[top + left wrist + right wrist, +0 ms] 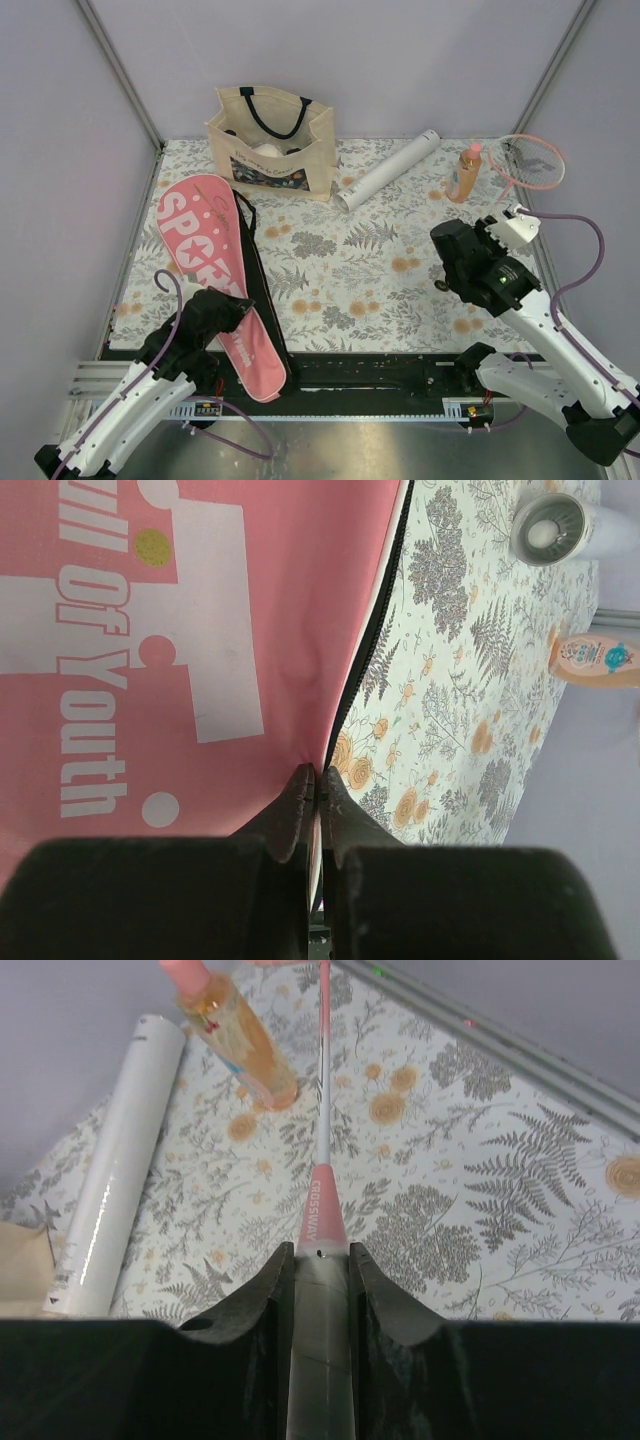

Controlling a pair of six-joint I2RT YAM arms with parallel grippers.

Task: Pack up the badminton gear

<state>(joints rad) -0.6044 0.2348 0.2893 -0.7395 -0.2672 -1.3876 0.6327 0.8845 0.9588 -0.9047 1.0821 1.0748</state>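
Racket (323, 1110) head cut off at top edge, right wrist view; grip hidden between right gripper (320, 1252) fingers. Tote (285, 160) contents too small to tell (pale lumps only). Case (205, 240) narrow end under left arm (150, 380).

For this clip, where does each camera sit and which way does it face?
Top external: above and behind the bases, looking down on the table; left arm and right arm show.
Left wrist: facing along the pink case; left gripper shut on its edge.
Right wrist: facing along the racket; right gripper shut on its handle.
Both wrist views share the white tube and orange bottle.
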